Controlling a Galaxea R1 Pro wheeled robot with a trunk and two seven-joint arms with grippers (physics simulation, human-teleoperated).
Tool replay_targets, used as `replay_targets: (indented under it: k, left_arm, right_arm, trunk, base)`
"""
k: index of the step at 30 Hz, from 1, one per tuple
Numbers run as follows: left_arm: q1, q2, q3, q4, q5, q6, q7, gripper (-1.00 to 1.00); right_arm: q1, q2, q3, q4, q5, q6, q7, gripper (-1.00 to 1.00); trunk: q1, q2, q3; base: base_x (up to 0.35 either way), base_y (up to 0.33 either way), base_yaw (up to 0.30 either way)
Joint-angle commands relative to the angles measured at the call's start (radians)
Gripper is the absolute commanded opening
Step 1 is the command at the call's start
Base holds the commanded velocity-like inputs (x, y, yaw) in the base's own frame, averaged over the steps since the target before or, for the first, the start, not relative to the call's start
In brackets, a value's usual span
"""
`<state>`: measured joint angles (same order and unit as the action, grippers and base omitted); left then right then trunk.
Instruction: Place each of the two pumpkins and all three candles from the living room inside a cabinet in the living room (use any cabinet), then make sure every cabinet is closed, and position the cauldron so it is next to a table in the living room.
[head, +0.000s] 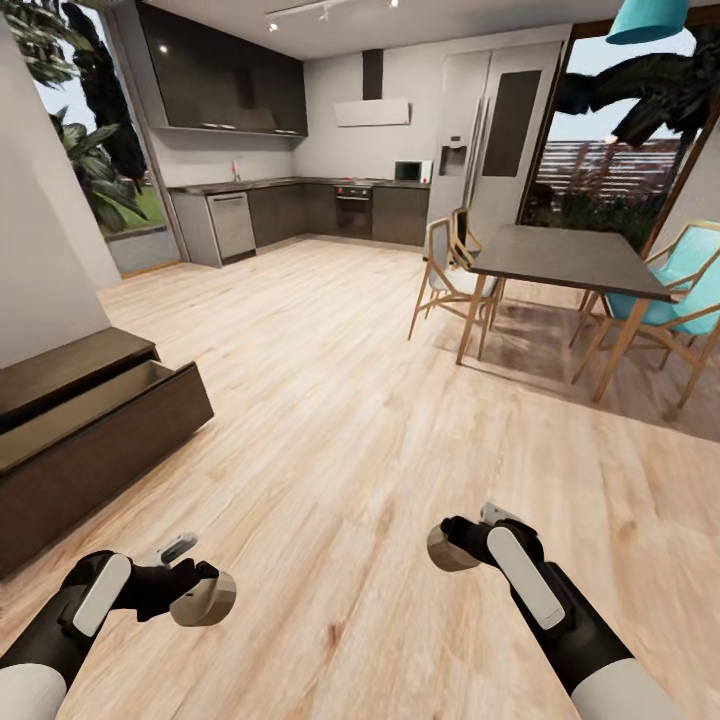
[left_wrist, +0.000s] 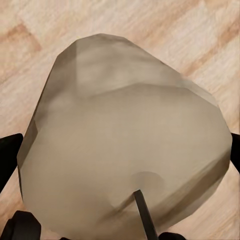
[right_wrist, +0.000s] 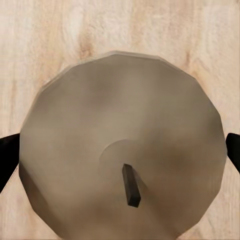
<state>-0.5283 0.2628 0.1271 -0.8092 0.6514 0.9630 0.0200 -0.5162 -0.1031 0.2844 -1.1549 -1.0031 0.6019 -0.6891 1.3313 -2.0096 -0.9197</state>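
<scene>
The left claw (head: 200, 590) is pinching a beige candle (head: 205, 600), its dark fingers (left_wrist: 10, 155) pressed against the candle's sides and the wick end facing the wrist camera. The right claw (head: 455, 545) pinches a second candle (head: 450, 548) the same way, black fingertips (right_wrist: 7, 155) at either edge of its round top. Both hang low over the pale wood floor (head: 350, 420). Ahead and to the outside of the left claw stands the dark brown cabinet (head: 90, 440), its drawer (head: 100, 395) pulled open. Far ahead of the right claw are a dining table (head: 570, 255) and chairs (head: 450, 270).
</scene>
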Motion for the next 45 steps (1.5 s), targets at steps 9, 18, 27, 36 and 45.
replay_targets:
  k: [9,18,27,36,45]
  left_arm:
    - [-0.001,0.000,0.002,-0.001,0.005,0.004,0.001,-1.00]
    - [-0.001,0.000,0.002,-0.001,0.005,0.005,0.001,-1.00]
    - [-0.001,0.000,0.002,-0.001,0.005,0.005,0.001,-1.00]
    - [-0.001,0.000,0.003,-0.001,0.007,0.005,0.000,-1.00]
    - [-0.001,-0.002,0.003,-0.001,0.009,0.027,0.000,-1.00]
  right_arm:
    - [-0.001,-0.001,0.003,-0.002,-0.008,-0.001,-0.010,-1.00]
    - [-0.001,-0.001,0.003,-0.002,-0.008,-0.001,-0.010,-1.00]
    - [-0.001,-0.001,0.003,-0.002,-0.008,-0.001,-0.010,-1.00]
    - [-0.001,-0.001,0.004,-0.002,-0.007,-0.015,-0.010,-1.00]
    - [-0.001,-0.001,0.004,-0.002,-0.007,-0.016,-0.010,-1.00]
  trunk:
    - [0.000,0.000,-0.001]
    - [0.000,0.000,-0.001]
    - [0.000,0.000,-0.001]
    - [0.000,0.000,-0.001]
    - [-0.030,0.056,0.024]
  base:
    - [0.300,-0.111,0.291]
    - [0.278,-0.110,0.291]
    - [0.275,-0.013,0.291]
    - [0.118,-0.007,0.291]
    - [0.001,0.000,0.291]
